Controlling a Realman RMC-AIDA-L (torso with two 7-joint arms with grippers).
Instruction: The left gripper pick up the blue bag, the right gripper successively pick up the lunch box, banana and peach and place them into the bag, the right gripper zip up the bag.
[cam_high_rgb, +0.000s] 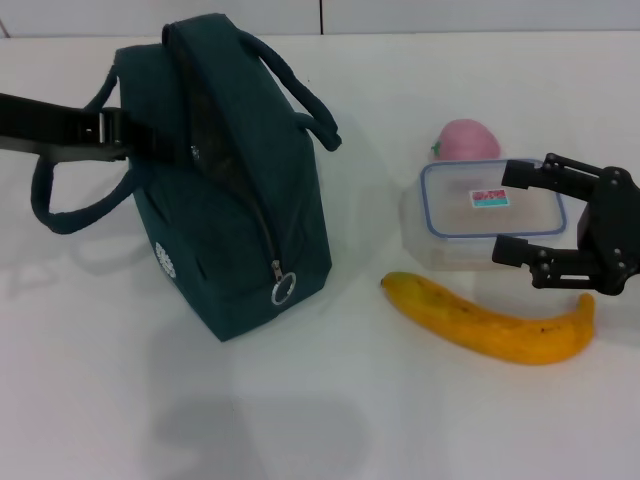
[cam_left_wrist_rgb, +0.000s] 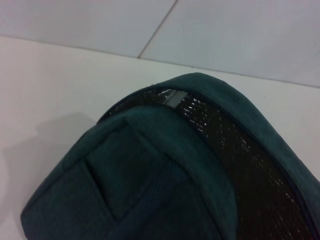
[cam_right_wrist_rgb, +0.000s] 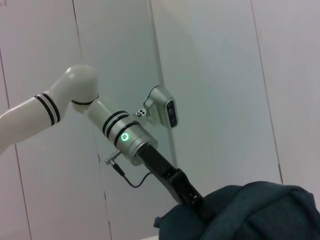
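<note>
The blue bag (cam_high_rgb: 235, 200) stands at the left of the white table, its top opening partly gaping and the ring zipper pull (cam_high_rgb: 284, 288) hanging at its near end. My left gripper (cam_high_rgb: 113, 130) reaches in from the left and is closing on the bag's upper side edge; it also shows in the right wrist view (cam_right_wrist_rgb: 187, 192). The left wrist view shows the bag (cam_left_wrist_rgb: 150, 190) and its dark lining close up. The lunch box (cam_high_rgb: 480, 215) lies at the right. My right gripper (cam_high_rgb: 518, 212) is open, its fingers above the box's right end. The banana (cam_high_rgb: 490, 320) lies in front of the box, the pink peach (cam_high_rgb: 465, 140) behind it.
One loop handle (cam_high_rgb: 70, 205) hangs off the bag's left side below my left arm, the other (cam_high_rgb: 300, 95) drapes to its right. A bare strip of table (cam_high_rgb: 365, 200) separates the bag from the food. A white panelled wall (cam_right_wrist_rgb: 225, 75) stands behind the table.
</note>
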